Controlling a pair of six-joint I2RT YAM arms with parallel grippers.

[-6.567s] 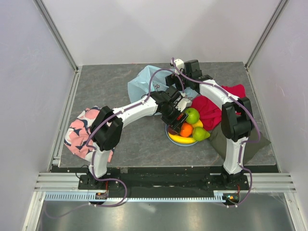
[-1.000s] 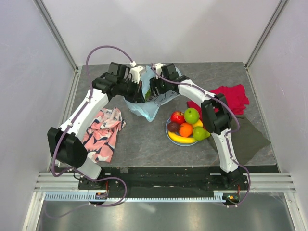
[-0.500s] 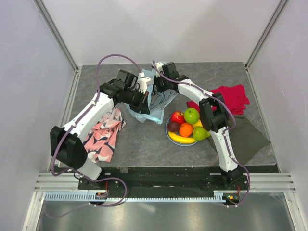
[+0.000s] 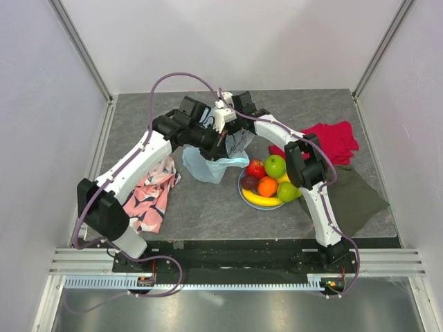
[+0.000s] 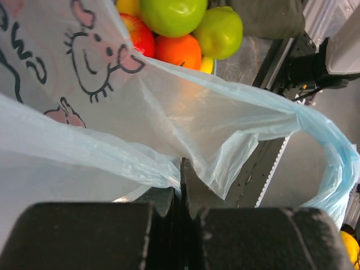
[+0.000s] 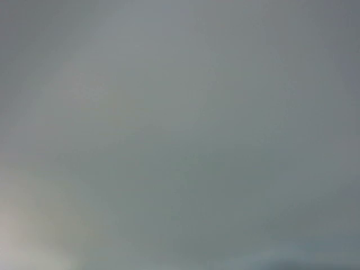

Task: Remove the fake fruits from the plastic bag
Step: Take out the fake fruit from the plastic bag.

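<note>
The pale-blue plastic bag (image 4: 208,166) hangs lifted off the table, just left of the plate. My left gripper (image 4: 223,140) is shut on the bag's rim (image 5: 169,112), its jaws (image 5: 183,169) pinching the film. My right wrist (image 4: 242,109) points down into the bag's mouth. Its gripper is buried in the film, its camera shows only grey blur, and the jaws stand wide. A red apple (image 4: 255,168), green apple (image 4: 275,166), orange (image 4: 267,185), banana (image 4: 261,200), pear (image 4: 287,191) and plum (image 4: 248,182) lie on the light-blue plate (image 4: 241,193).
A pink patterned cloth (image 4: 149,190) lies at the left under my left arm. A red cloth (image 4: 325,142) and a dark olive cloth (image 4: 356,197) lie to the right of the plate. Enclosure walls stand on three sides.
My left gripper has carried the bag rightward, toward the plate, and the bag now hangs closer to the fruits. The right wrist has stayed at the bag's mouth.
</note>
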